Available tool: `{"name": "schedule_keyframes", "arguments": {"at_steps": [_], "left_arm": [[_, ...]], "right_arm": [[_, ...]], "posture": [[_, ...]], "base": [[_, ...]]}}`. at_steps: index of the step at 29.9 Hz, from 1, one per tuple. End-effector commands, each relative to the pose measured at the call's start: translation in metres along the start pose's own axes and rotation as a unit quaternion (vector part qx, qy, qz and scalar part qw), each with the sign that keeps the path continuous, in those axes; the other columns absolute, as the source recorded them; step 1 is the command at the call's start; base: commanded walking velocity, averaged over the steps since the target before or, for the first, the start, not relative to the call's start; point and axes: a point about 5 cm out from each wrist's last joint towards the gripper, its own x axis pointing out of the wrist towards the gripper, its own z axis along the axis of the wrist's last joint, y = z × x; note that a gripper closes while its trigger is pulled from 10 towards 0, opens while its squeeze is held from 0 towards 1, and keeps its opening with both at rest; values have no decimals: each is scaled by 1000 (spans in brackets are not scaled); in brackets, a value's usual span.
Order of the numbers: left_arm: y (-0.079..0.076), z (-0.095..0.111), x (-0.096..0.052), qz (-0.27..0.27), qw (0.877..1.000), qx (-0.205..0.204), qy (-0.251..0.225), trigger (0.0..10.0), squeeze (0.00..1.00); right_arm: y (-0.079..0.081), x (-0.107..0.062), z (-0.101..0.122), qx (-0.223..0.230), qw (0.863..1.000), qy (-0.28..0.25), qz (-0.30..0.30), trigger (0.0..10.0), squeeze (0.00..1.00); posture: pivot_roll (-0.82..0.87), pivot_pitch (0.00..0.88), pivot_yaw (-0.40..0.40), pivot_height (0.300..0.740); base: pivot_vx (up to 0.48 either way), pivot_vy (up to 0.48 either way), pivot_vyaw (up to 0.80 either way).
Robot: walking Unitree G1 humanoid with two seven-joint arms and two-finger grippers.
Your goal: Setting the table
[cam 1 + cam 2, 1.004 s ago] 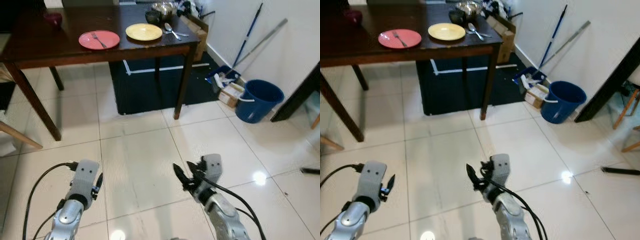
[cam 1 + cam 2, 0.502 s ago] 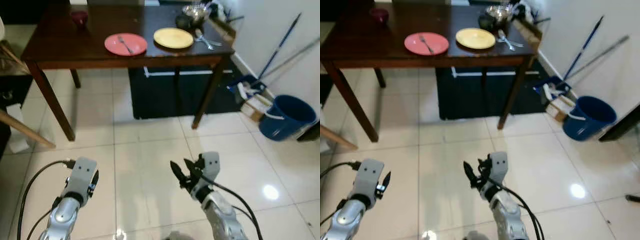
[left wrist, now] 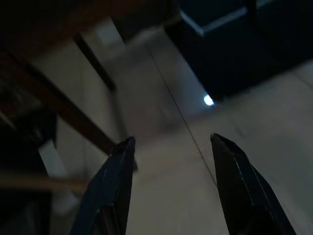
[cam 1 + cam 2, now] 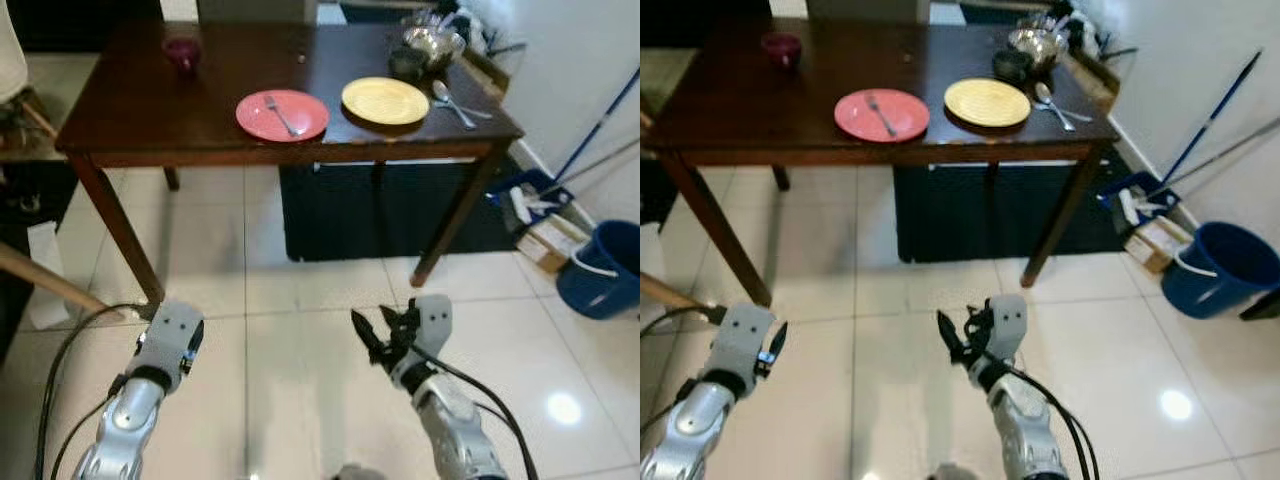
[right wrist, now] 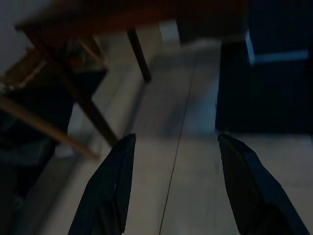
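Note:
A dark wooden table (image 4: 150, 110) stands ahead. On it lie a red plate (image 4: 270, 122) with a fork (image 4: 283, 113) across it, and a yellow plate (image 4: 385, 100). Two spoons (image 4: 455, 103) lie at the right end, beside a dark bowl (image 4: 405, 65) and a metal bowl (image 4: 432, 42). A maroon cup (image 4: 182, 50) sits at the far left. Both arms hang low over the tiled floor, short of the table. My left gripper (image 3: 171, 139) and my right gripper (image 5: 176, 137) are open, with nothing between their fingers.
A dark mat (image 4: 370, 200) sits under the table's right half. A blue bucket (image 4: 610, 270), a cardboard box (image 4: 545, 235) and mop handles (image 4: 600, 130) stand by the right wall. A wooden chair leg (image 4: 50, 280) slants in at the left.
The whole view has shifted: the table is now nearer and more central, the bucket further right. Both arms keep the same low pose, grippers still open.

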Motion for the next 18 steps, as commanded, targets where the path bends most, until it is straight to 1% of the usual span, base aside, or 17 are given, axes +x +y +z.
{"name": "schedule_keyframes", "arguments": {"at_steps": [1,4,7,9,10,12,15,18], "left_arm": [[-5,7,2,-4,1000,-8,-10,10000,0],[-5,31,9,6,998,-28,-48,10000,0],[-3,44,11,15,997,-41,-68,10000,0],[-3,44,11,15,997,-41,-68,10000,0],[-4,54,12,16,995,-48,-82,10000,0],[-6,58,11,14,995,-51,-90,10000,0],[-8,61,11,9,994,-52,-93,10000,0],[-11,62,10,4,994,-53,-93,10000,0]], "right_arm": [[-9,-2,7,-3,1000,-12,-17,10000,0],[-10,7,28,-14,999,-44,-11,10000,0],[-8,12,41,-19,998,-65,-4,10000,0],[-8,12,41,-19,998,-65,-4,10000,0],[-4,16,51,-23,997,-79,5,10000,0],[-1,18,56,-25,996,-86,11,10000,0],[1,18,58,-25,996,-89,12,10000,0],[1,16,55,-24,996,-86,12,10000,0]], "posture": [[-79,8,35,740],[-70,5,35,740],[-64,3,32,740],[-64,3,32,740],[-62,2,32,740],[-63,1,33,740],[-67,2,37,740],[-67,4,38,740]], "base": [[394,0,0],[390,0,0],[385,0,0],[382,0,0],[382,0,0],[381,0,0],[381,0,0],[424,0,0]]}}
